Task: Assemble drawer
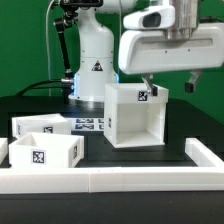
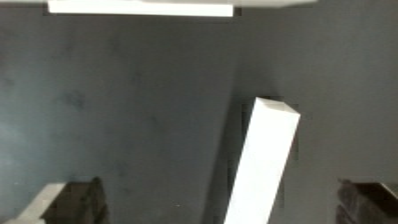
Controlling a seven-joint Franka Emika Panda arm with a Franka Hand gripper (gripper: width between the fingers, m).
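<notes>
- From my remote desk I see the one gripper [image 1: 168, 88] hanging in front and to the right of the drawer's shell. Its two fingers [image 2: 71, 203] are spread wide in the wrist view and grip nothing.
- One thin white edge [image 2: 267, 160] runs between the fingers and touches neither. It looks like part of the border rail seen from above, though I cannot be sure.
- The one large boxy shell [image 1: 134, 116] stands upright on the black table [image 1: 180, 135], its open side toward the exterior camera. One square tag shows near its upper edge.
- Two small trays sit toward the exterior view's left, apart from the shell. The front tray [image 1: 45, 152] shows one tag on its face, and the rear tray [image 1: 38, 125] sits just behind it.
- One marker board [image 1: 90, 124] lies flat between the trays and the shell.
- One white border rail [image 1: 120, 178] runs along the table's near side and turns a corner at the exterior view's right.
- The arm's white base [image 1: 95, 60] stands behind the shell.
</notes>
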